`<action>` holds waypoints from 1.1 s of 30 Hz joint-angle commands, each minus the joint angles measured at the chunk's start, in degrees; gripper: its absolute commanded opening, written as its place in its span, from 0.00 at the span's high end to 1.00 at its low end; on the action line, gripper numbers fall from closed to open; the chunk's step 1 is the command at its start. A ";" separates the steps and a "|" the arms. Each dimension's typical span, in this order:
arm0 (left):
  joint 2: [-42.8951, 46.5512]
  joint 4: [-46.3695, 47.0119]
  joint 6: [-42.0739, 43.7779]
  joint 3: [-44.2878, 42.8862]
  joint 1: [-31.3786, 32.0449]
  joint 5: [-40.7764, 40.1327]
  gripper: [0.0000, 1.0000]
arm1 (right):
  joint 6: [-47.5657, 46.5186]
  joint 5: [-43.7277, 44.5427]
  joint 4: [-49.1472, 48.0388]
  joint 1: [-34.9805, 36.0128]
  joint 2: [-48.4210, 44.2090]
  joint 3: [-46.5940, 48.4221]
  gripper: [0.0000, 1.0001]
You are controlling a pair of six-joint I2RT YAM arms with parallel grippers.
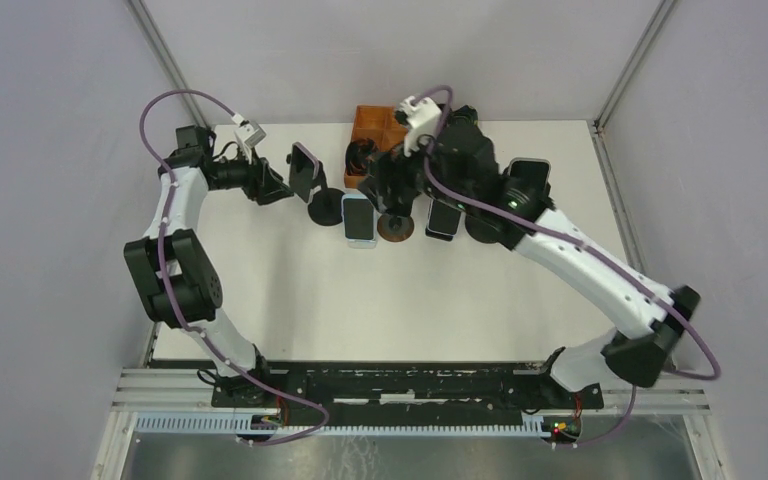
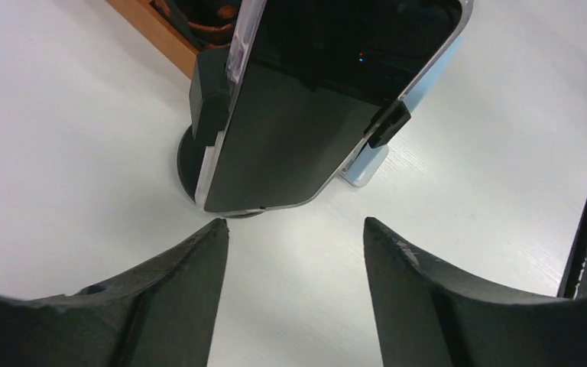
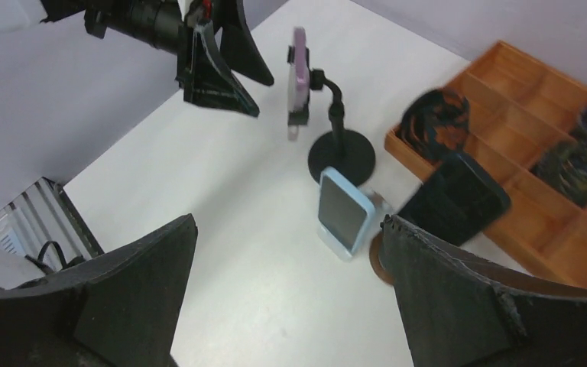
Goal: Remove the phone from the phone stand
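The left end effector (image 2: 296,223), fingers apart and empty, faces the phone (image 2: 306,130) at 12 o'clock, clamped in its phone stand (image 2: 206,99); the right end effector (image 3: 288,222) gapes empty.

1. You are looking down on a white table (image 1: 380,300) with a matte top that fills the middle of the overhead view.
2. Around it you have plain pale lilac-grey walls: a left wall (image 1: 40,150), a back wall (image 1: 380,50) and a right wall (image 1: 730,150).
3. At the back corners you can see two slim metal posts, a left post (image 1: 167,60) and a right post (image 1: 634,60), leaning outward in this view.
4. Along the near edge you will find silver aluminium rails (image 1: 160,385), and below them a brushed metal surface (image 1: 410,460).
5. Your light is soft and even, leaving only faint shadows on the tabletop.
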State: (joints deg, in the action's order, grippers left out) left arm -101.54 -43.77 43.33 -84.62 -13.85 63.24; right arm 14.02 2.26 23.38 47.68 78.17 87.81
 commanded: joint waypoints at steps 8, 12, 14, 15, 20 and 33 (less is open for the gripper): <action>15.30 -0.07 -6.17 13.31 -4.54 -9.62 0.00 | -11.48 -7.31 -5.61 0.05 36.12 30.06 0.02; 17.54 -2.18 -6.71 13.98 -5.06 -11.68 0.00 | -10.88 -8.26 -13.99 -0.98 39.80 27.50 0.05; 17.77 -4.38 -5.66 13.67 -5.17 -11.57 0.00 | -10.31 -8.71 -17.01 -1.62 40.81 26.56 0.08; 17.82 -5.14 -5.25 13.61 -5.19 -11.49 0.00 | -10.06 -8.97 -18.52 -1.80 41.04 25.77 0.09; 17.71 -6.73 -4.21 13.87 -5.28 -11.40 0.00 | -8.69 -11.68 -26.54 -2.55 42.90 24.05 0.14; 18.64 -8.62 -2.77 13.60 -5.34 -11.92 0.00 | -3.55 -16.98 -33.63 -3.09 51.61 28.49 0.43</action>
State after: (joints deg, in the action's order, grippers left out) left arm -85.01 -51.13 38.83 -70.63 -18.79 51.18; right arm 8.19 -12.67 -5.26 44.51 128.90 114.04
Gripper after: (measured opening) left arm 0.996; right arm 0.618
